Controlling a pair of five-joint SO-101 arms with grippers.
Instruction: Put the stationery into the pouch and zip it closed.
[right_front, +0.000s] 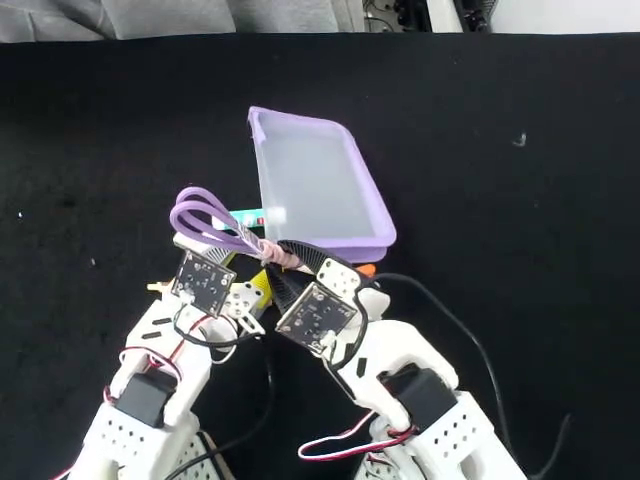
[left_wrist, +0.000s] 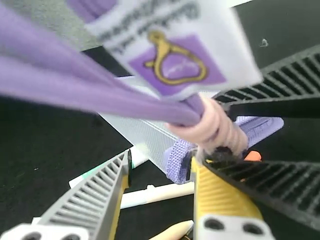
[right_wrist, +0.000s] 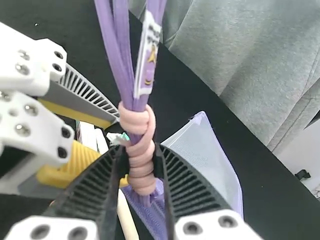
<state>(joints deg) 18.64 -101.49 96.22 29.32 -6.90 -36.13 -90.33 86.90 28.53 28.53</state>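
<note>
Black surface (right_front: 520, 250) carried the pouch (right_front: 315, 185) at 12 o'clock of my right fingers (right_wrist: 175, 175), clamped on its pink coil (right_wrist: 135, 125); left fingers (left_wrist: 95, 200) gaped, empty, beside it. Soft, light mesh, I judged; the coil seemed the firmest hold, not the slack strap (right_front: 200, 215).

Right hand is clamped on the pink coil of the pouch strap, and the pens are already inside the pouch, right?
Not the pens: the left wrist view shows pens lying on the table beside the pouch. The right hand does clamp the pink coil.
</note>
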